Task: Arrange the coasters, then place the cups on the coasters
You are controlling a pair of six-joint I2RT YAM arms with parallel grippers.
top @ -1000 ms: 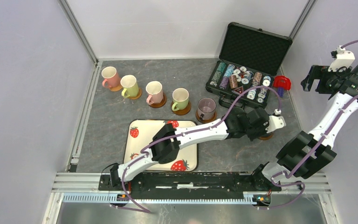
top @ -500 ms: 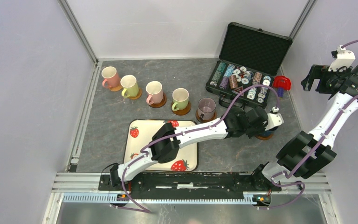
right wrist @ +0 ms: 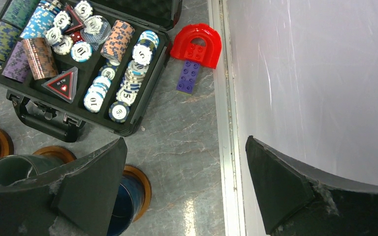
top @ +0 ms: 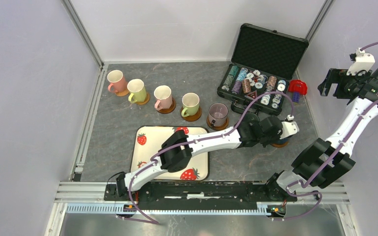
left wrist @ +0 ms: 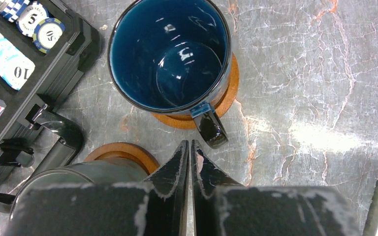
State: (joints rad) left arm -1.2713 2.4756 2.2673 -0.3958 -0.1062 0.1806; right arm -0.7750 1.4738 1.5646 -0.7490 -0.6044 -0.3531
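Observation:
A dark blue cup stands on an orange-brown coaster, its handle pointing at my left gripper. That gripper is shut and empty, just short of the handle. Beside it, a dark grey-green cup sits on another coaster. In the top view, five more cups stand on coasters in a row from the pink one to the mauve one. My left gripper hovers by the blue cup. My right gripper is raised at the right wall, open and empty.
An open black case of poker chips lies at the back right, its handle near the grey-green cup. Red and purple bricks lie by the right rail. A strawberry-print tray sits under the left arm.
My left gripper's jaws have closed fully, and the arm has moved only slightly. The right arm has not moved.

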